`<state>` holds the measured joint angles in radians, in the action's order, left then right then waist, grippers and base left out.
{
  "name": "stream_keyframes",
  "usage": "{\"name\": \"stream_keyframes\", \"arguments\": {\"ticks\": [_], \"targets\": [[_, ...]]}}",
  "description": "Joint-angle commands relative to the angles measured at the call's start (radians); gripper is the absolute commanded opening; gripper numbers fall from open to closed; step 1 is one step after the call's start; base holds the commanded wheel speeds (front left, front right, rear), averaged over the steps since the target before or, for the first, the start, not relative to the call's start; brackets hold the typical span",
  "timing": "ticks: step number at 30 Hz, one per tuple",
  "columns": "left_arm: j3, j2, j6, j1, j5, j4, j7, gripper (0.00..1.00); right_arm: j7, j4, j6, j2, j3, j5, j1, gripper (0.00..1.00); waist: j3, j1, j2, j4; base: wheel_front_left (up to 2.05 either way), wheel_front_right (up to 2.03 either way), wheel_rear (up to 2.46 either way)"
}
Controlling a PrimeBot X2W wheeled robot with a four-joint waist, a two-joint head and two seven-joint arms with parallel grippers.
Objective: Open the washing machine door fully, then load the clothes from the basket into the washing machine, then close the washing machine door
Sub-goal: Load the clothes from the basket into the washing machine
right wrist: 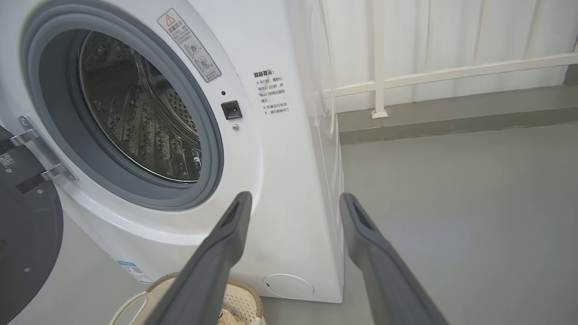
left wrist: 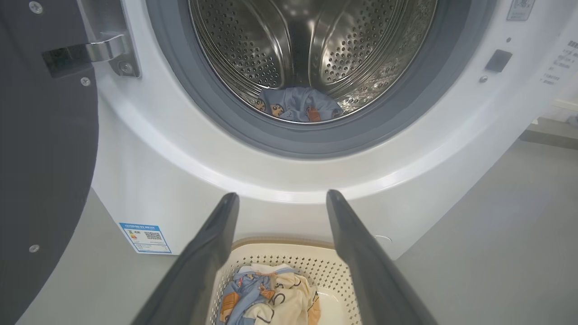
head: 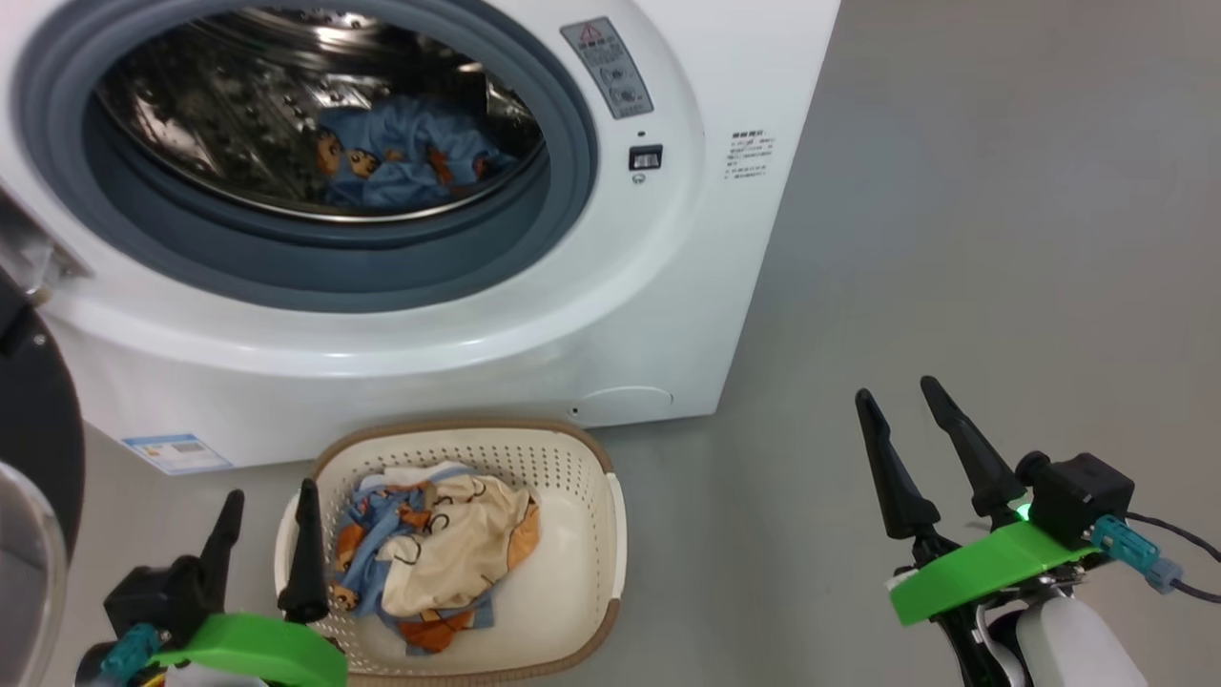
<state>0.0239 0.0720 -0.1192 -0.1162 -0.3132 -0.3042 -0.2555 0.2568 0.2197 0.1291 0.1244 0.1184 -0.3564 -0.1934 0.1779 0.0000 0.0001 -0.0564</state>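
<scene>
Clothes point(head: 448, 544) lie tangled in the basket point(head: 582, 477) beside the open, empty left end effector point(head: 270, 491). One grasp may drag several pieces, and some may fall short of the washing machine point(head: 572, 315).

The washing machine point(head: 534, 315) stands far left, mouth uncovered, with the washing machine door point(head: 33, 420) swung out at the left edge. A light-blue printed piece point(head: 405, 157) lies in the steel drum point(head: 238, 114). Just in front, on the grey floor point(head: 954, 239), sits the basket point(head: 534, 458), the clothes point(head: 439, 549) heaped inside. The left gripper point(head: 271, 491), fingers spread and empty, hovers by its near-left rim. The right gripper point(head: 897, 389), likewise spread and empty, is well apart to the right.
</scene>
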Motion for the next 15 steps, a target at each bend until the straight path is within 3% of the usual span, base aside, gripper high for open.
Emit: {"name": "stream_keyframes", "arguments": {"ticks": [1,15], "targets": [[-0.026,0.033,-0.002,-0.051,-0.002,-0.001,-0.006,1.0,0.005,-0.027,0.002,-0.01,0.028,0.016,-0.034,1.0,0.047,0.0,-0.0001,-0.017,0.0,0.0,0.0],[0.038,0.122,-0.01,-0.208,-0.031,-0.162,0.032,1.0,0.005,-0.054,0.002,-0.06,0.025,0.039,-0.112,1.0,0.239,0.0,-0.0001,-0.055,0.0,0.0,0.0]]}}
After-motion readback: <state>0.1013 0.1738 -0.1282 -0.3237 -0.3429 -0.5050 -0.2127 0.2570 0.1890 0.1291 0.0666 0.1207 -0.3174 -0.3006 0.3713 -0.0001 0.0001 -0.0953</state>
